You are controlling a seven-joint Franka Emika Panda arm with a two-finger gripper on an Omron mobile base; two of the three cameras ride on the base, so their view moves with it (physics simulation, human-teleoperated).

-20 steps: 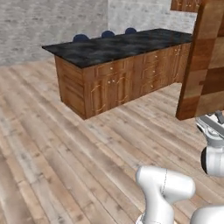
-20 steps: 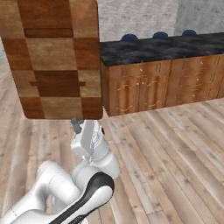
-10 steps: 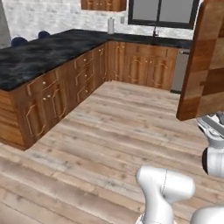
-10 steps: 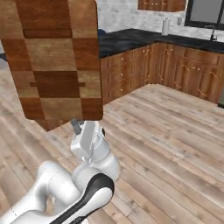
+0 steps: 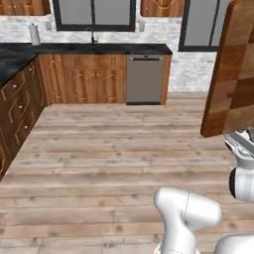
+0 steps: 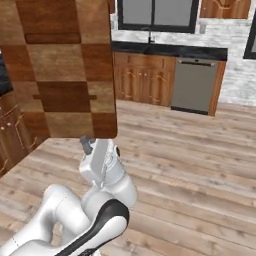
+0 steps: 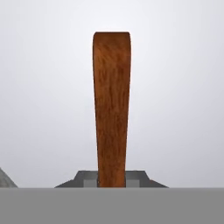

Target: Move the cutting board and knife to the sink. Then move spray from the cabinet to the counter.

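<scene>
My gripper [image 6: 93, 145] is shut on the lower edge of the cutting board [image 6: 65, 70], a wooden board checkered in light and dark brown. The board stands upright above the hand, high over the floor. In the left base view the cutting board [image 5: 233, 74] rises at the right edge above the gripper [image 5: 237, 141]. Seen edge-on in the hand view, the cutting board [image 7: 112, 109] sticks up from between the gripper's [image 7: 112, 179] fingers. Across the room runs the black counter [image 5: 99, 48] with a faucet [image 5: 92, 37] under the window, where the sink lies. The knife and spray are out of view.
A grey dishwasher [image 5: 145, 79] sits under the far counter [image 6: 170, 50], right of the faucet [image 6: 149, 37]. Lower cabinets [image 5: 20, 114] line the left side. Wall cabinets [image 5: 158, 7] hang beside the window. Open wooden floor [image 5: 109, 158] lies between me and the counter.
The whole scene has swung sideways with the base: the island counter slid to the left edge and the far counter with window and dishwasher came in. The board stays gripped upright.
</scene>
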